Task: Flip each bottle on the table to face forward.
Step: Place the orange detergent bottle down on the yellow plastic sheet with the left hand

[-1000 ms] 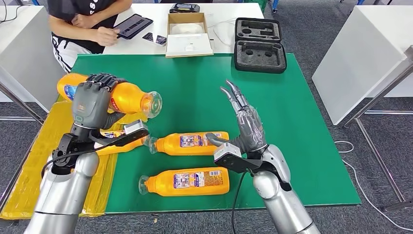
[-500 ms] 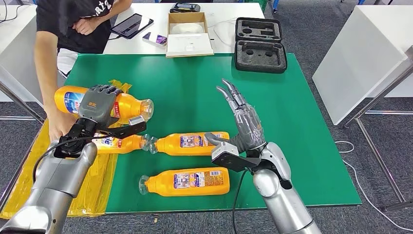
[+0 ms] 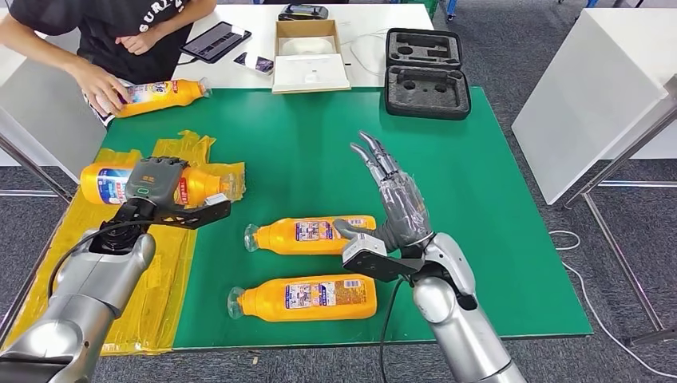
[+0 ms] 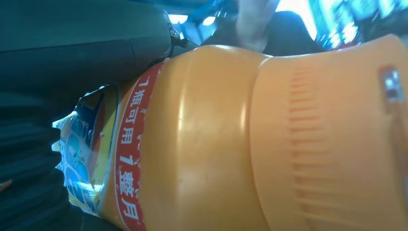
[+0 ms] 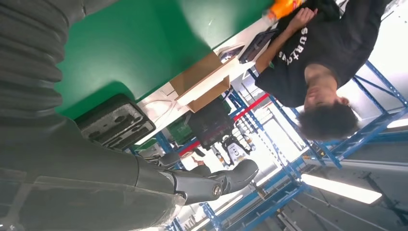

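My left hand (image 3: 156, 180) grips an orange bottle (image 3: 104, 183) lying sideways low over the yellow tape patch (image 3: 164, 271) at the table's left; the left wrist view shows the bottle's (image 4: 269, 144) orange body and red-edged label close up. Two more orange bottles lie on the green mat (image 3: 479, 191): one (image 3: 307, 234) in the middle, one (image 3: 307, 298) near the front edge, both with caps pointing left. My right hand (image 3: 397, 199) hovers with fingers spread just right of the middle bottle, holding nothing. A person's hand (image 3: 100, 82) holds another orange bottle (image 3: 160, 95) at the far left corner.
A person in a black shirt (image 3: 120, 32) leans over the white table (image 3: 239, 76) behind the mat. An open cardboard box (image 3: 307, 56), a black foam case (image 3: 423, 72), a tablet (image 3: 215, 41) and a phone lie there. A white table (image 3: 591, 96) stands to the right.
My left hand has lowered its bottle to low over the yellow patch. The person took a bottle from beside my left arm and carried it to the far left corner.
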